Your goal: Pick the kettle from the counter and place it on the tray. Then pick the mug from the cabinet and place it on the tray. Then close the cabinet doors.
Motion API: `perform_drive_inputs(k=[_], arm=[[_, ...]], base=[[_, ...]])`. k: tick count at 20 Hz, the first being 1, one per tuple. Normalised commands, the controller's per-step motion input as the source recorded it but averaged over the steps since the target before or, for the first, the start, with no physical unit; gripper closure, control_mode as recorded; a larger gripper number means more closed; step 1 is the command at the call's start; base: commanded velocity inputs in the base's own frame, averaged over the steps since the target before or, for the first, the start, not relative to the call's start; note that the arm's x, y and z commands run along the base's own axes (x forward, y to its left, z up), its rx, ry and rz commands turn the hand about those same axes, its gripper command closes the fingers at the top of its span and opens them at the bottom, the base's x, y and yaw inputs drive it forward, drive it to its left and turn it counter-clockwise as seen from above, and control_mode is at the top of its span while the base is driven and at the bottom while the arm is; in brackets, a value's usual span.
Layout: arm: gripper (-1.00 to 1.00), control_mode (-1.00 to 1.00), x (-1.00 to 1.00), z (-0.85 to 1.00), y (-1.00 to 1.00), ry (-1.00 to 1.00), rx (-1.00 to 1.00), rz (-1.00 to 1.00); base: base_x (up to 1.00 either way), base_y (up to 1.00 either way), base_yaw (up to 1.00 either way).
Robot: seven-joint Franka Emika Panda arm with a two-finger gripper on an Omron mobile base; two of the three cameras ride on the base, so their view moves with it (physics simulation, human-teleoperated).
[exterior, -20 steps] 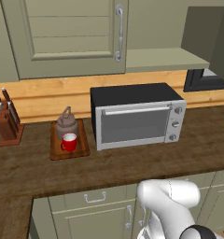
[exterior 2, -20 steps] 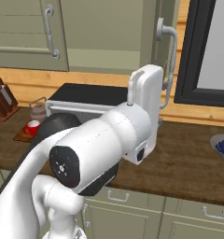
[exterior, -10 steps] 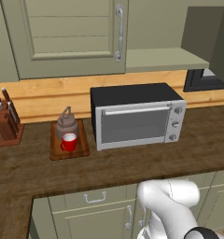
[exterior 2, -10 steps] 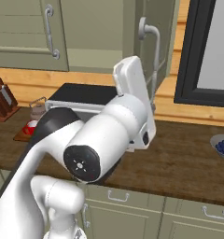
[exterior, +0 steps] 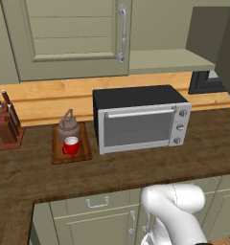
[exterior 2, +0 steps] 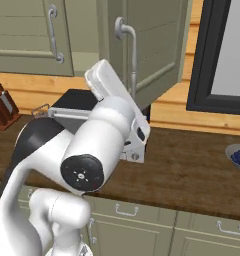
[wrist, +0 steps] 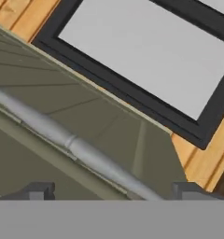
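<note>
The brownish-grey kettle [exterior: 68, 125] and the red mug [exterior: 71, 146] both stand on the reddish-brown tray [exterior: 82, 154], which lies on the dark counter [exterior: 112, 172] left of the oven. The cabinet's left door [exterior: 74, 38] is shut. Its right door [exterior 2: 152, 45] hangs partly open, with the silver handle [exterior 2: 128, 47] facing me and the pale inner shelf [exterior: 165, 60] exposed. My gripper [wrist: 113, 192] is open and right up against that door's face. The handle bar [wrist: 76, 147] runs slantwise just ahead of my fingertips [wrist: 37, 191].
A silver toaster oven [exterior: 141, 119] sits mid-counter, and a knife block [exterior: 6, 125] stands at the far left. A black-framed window [exterior 2: 222, 55] is on the right wall, with a bowl of blueberries [exterior 2: 239, 156] below it. My arm's white links [exterior 2: 99, 150] hide much of the oven in the right base view.
The arm has swung left, and the right cabinet door with its handle has swung left with it, toward shut. Kettle, mug and tray are unmoved.
</note>
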Motion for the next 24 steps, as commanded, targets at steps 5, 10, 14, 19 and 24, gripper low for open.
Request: perform_drive_inputs(k=[5, 10, 14, 19, 24], arm=[[-1.0, -1.0, 0.21, 0.0, 0.67, 0.0, -0.22, 0.2], [-1.0, -1.0, 0.22, 0.05, 0.52, 0.0, -0.23, 0.2], [-1.0, -1.0, 0.37, 0.0, 0.47, 0.03, -0.25, 0.14], [-1.0, -1.0, 0.69, 0.0, 0.34, 0.12, -0.23, 0.02], [-1.0, -1.0, 0.7, 0.0, 0.4, 0.09, -0.26, 0.0]], base=[[0.0, 0.0, 0.0], [0.0, 0.0, 0.0], [0.0, 0.0, 0.0], [0.0, 0.0, 0.0], [0.0, 0.0, 0.0]])
